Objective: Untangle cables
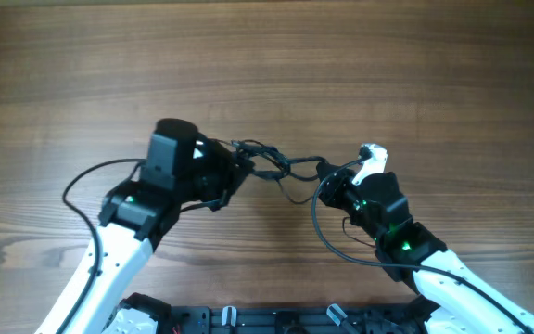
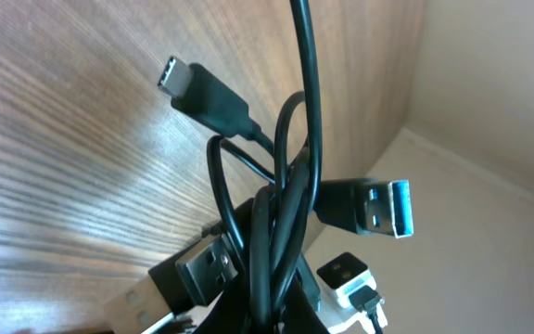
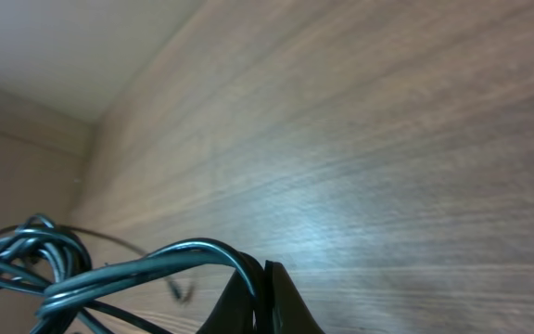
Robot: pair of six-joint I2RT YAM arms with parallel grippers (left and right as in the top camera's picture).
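Note:
The cables [image 1: 276, 165] form a thin dark bundle stretched between my two grippers above the wooden table. My left gripper [image 1: 239, 169] is shut on one end of it. In the left wrist view the fingers [image 2: 272, 314] pinch several strands [image 2: 290, 195], with a USB-C plug [image 2: 182, 81] and two USB-A plugs [image 2: 383, 209] [image 2: 213, 266] sticking out. My right gripper [image 1: 328, 182] is shut on the other end. In the right wrist view its fingertips [image 3: 262, 278] clamp a curved strand [image 3: 184, 255], and the tangle [image 3: 26, 255] hangs at the left.
Thicker black arm cables [image 1: 327, 232] loop beside the left arm [image 1: 82, 190] and the right arm. A black rail [image 1: 248, 320] runs along the front edge. A small white block [image 2: 346, 276] with a thin lead plugged in shows behind the bundle.

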